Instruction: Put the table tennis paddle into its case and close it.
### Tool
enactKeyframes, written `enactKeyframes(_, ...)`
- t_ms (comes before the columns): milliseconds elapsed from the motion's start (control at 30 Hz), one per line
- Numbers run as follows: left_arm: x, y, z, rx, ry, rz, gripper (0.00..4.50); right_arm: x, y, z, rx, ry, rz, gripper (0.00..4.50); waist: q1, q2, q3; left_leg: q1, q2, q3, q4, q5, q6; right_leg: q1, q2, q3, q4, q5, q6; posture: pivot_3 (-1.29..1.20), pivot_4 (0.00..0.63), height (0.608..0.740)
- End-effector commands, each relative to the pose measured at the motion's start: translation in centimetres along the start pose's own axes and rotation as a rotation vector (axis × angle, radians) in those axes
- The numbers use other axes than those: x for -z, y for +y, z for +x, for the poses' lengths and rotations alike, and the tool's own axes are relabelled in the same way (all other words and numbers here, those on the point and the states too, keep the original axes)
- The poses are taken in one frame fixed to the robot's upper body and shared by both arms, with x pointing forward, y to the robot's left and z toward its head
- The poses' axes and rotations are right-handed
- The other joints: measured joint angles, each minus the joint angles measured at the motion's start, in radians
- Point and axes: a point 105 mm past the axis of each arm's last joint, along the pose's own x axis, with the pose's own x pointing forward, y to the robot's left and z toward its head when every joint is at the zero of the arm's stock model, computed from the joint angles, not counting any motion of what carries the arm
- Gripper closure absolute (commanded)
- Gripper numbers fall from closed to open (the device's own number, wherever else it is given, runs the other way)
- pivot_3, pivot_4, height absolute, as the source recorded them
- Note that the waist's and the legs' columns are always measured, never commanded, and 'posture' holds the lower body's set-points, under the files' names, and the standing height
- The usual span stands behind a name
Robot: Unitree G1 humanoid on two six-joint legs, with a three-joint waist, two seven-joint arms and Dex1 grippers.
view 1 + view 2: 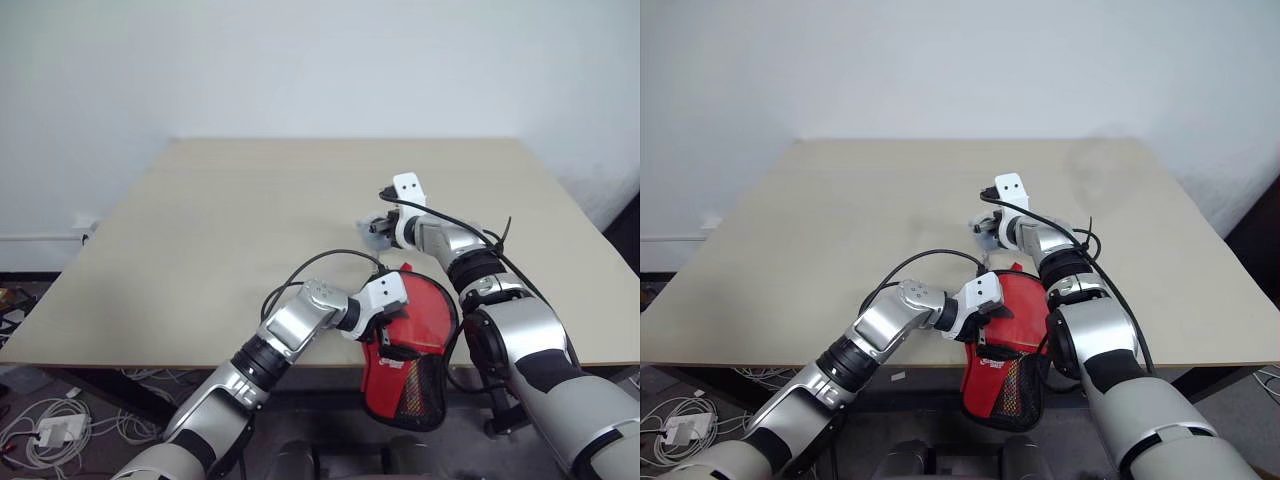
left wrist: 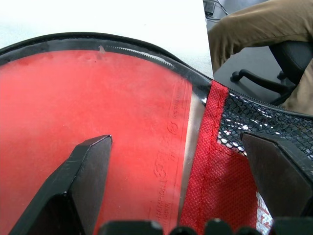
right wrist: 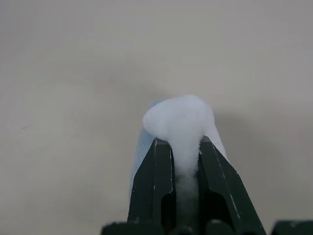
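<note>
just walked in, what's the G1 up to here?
The left gripper, fingers spread wide, is at the red-and-black case, which overhangs the near edge of the table. The paddle shows inside through the case's clear panel. The right gripper is shut on a small white lump, out over the table.

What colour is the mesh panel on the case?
Black mesh, edged by red fabric, on the case; clearest in the left wrist view.

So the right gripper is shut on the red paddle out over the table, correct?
No. The right gripper is shut over the table, but on a small white lump, as the right wrist view shows. The paddle lies in the case.
</note>
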Motion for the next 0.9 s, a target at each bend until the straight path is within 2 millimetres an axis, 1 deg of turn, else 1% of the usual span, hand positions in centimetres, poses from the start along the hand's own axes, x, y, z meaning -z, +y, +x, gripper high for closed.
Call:
enactKeyframes(33, 3.5, -0.1, 0.6, 0.008, 0.127, -0.099, 0.00, -4.6, -2.3, -2.1, 0.083, -0.159, -0.018, 4.43, 0.000, 0.000, 0.000, 0.000, 0.000, 0.000, 0.000, 0.000, 0.000, 0.000, 0.000, 0.000, 0.000, 0.000, 0.000, 0.00, 0.000, 0.740)
enactKeyframes(100, 3.5, 0.0, 0.6, 0.009, 0.131, -0.102, 0.00, -4.8, -3.5, -3.0, 0.113, -0.163, -0.007, 4.43, 0.001, 0.000, 0.000, 0.000, 0.000, 0.000, 0.000, 0.000, 0.000, 0.000, 0.000, 0.000, 0.000, 0.000, 0.000, 0.00, 0.000, 0.740)
enactKeyframes(133, 3.4, 0.0, 0.7, 0.010, 0.131, -0.101, 0.00, -4.6, -4.3, -3.6, 0.135, -0.151, -0.006, 4.43, 0.001, 0.000, 0.000, 0.000, 0.000, 0.000, 0.000, 0.000, 0.000, 0.000, 0.000, 0.000, 0.000, 0.000, 0.000, 0.00, 0.000, 0.740)
enactKeyframes(267, 3.3, 0.1, 0.8, 0.012, 0.132, -0.099, 0.00, -3.6, -5.9, -5.2, 0.191, -0.100, 0.001, 4.43, 0.004, 0.000, 0.000, 0.000, 0.000, 0.000, 0.001, 0.000, 0.000, 0.000, 0.000, 0.000, 0.000, 0.000, 0.000, 0.00, 0.000, 0.740)
enactKeyframes(333, 3.2, 0.2, 0.9, 0.010, 0.131, -0.098, 0.00, -2.9, -6.9, -6.4, 0.226, -0.073, 0.002, 4.43, 0.010, 0.000, 0.000, -0.001, 0.000, 0.000, 0.001, 0.000, 0.000, 0.001, 0.000, 0.000, 0.000, 0.000, 0.000, 0.00, 0.000, 0.740)
enactKeyframes(433, 3.1, 0.3, 1.0, 0.007, 0.130, -0.102, 0.00, -1.9, -8.6, -8.9, 0.299, -0.064, 0.043, 4.43, 0.015, 0.000, 0.000, -0.001, 0.000, 0.000, 0.002, 0.000, 0.000, 0.001, 0.000, 0.000, -0.001, 0.000, 0.000, 0.00, 0.000, 0.740)
enactKeyframes(500, 3.1, 0.4, 1.0, 0.006, 0.129, -0.106, 0.00, -1.4, -9.2, -10.2, 0.338, -0.065, 0.069, 4.43, 0.016, 0.000, 0.000, -0.001, -0.001, 0.000, 0.002, 0.000, 0.000, 0.001, 0.000, 0.001, -0.001, 0.000, 0.000, 0.00, 0.000, 0.740)
enactKeyframes(600, 3.1, 0.4, 1.1, 0.006, 0.129, -0.107, 0.00, -0.3, -9.8, -12.0, 0.384, -0.064, 0.112, 4.43, 0.016, 0.000, 0.000, -0.001, -0.001, 0.000, 0.002, 0.000, 0.000, 0.001, 0.000, 0.001, -0.001, 0.000, 0.000, 0.00, 0.000, 0.740)
enactKeyframes(667, 3.1, 0.4, 1.2, 0.007, 0.129, -0.108, 0.00, 0.1, -9.9, -12.7, 0.397, -0.060, 0.134, 4.43, 0.016, 0.000, 0.000, -0.001, -0.001, 0.000, 0.002, 0.000, 0.000, 0.001, 0.000, 0.002, -0.001, -0.001, 0.000, 0.00, 0.000, 0.740)
enactKeyframes(733, 3.1, 0.4, 1.2, 0.009, 0.130, -0.110, 0.00, 1.2, -10.3, -13.9, 0.425, -0.041, 0.174, 4.43, 0.016, 0.000, 0.000, -0.001, -0.001, 0.000, 0.002, 0.000, 0.000, 0.001, 0.000, 0.002, -0.001, -0.001, 0.000, 0.00, 0.000, 0.740)
enactKeyframes(800, 3.1, 0.4, 1.2, 0.010, 0.132, -0.112, 0.00, 2.4, -10.3, -15.2, 0.440, -0.019, 0.204, 4.43, 0.023, 0.000, 0.000, -0.001, -0.001, 0.000, 0.002, 0.000, 0.000, 0.001, 0.000, 0.002, -0.002, -0.001, 0.001, 0.00, 0.000, 0.740)
enactKeyframes(900, 3.2, 0.5, 1.2, 0.012, 0.135, -0.114, 0.00, 3.3, -9.9, -16.8, 0.443, -0.008, 0.226, 4.43, 0.031, 0.000, 0.000, -0.001, -0.001, 0.001, 0.002, 0.000, 0.000, 0.001, 0.000, 0.003, -0.002, -0.001, 0.001, 0.00, 0.000, 0.740)
